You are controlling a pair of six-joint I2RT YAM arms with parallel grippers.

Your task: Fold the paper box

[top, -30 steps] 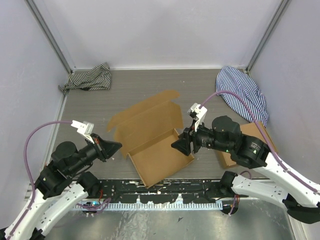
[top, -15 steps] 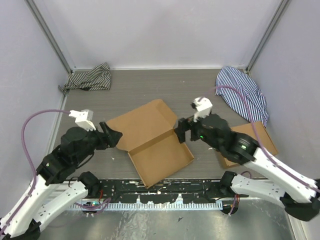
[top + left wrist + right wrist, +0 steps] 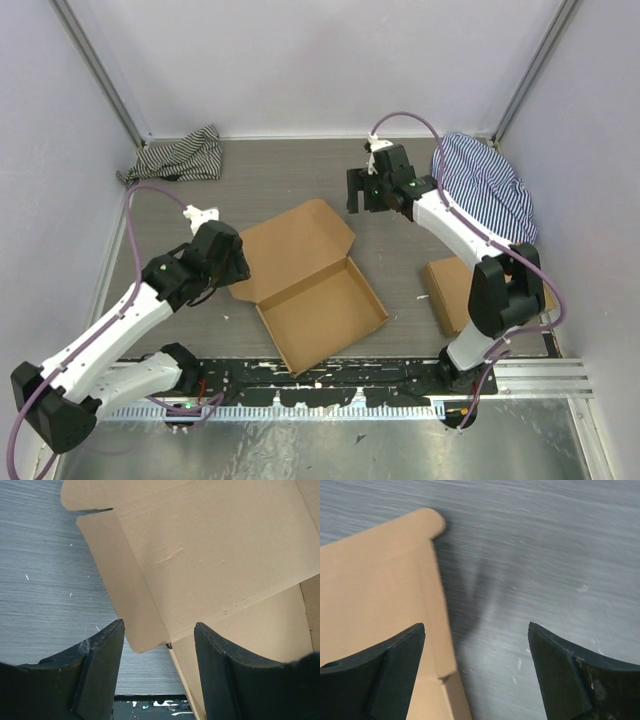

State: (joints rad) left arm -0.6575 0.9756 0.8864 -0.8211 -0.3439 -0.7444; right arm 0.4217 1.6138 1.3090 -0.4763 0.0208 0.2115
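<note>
Two grippers are in view: how do their jaws stand?
– Both are spread wide with nothing pinched. The left gripper (image 3: 238,272) sits at the left edge of the paper box (image 3: 315,290). In its wrist view a side flap of the lid (image 3: 210,550) lies between the two fingers (image 3: 100,655). I cannot tell whether either finger touches the cardboard.

And the right one?
– The right gripper (image 3: 362,200) is out toward the far edge of the bench (image 3: 280,175), beyond the lid's far corner and apart from it. Its wrist camera shows mostly bare grey surface between the fingers (image 3: 560,665), with the lid's rounded corner off to one side.

Where is the box itself?
– About the middle of the bench, turned askew to its edges. The tray (image 3: 325,315) has its four walls standing, and its near corner comes close to the near edge. The lid is open, hinged on the tray's far-left wall and reaching toward the far-left corner. Whether it lies flat or is a little raised, I cannot tell.

Anything else around?
– A dark striped cloth (image 3: 180,158) is bunched in the far-left corner. A blue striped cloth (image 3: 490,185) lies at the far-right. A stack of flat cardboard (image 3: 448,295) sits by the right edge, partly hidden by the right arm.
</note>
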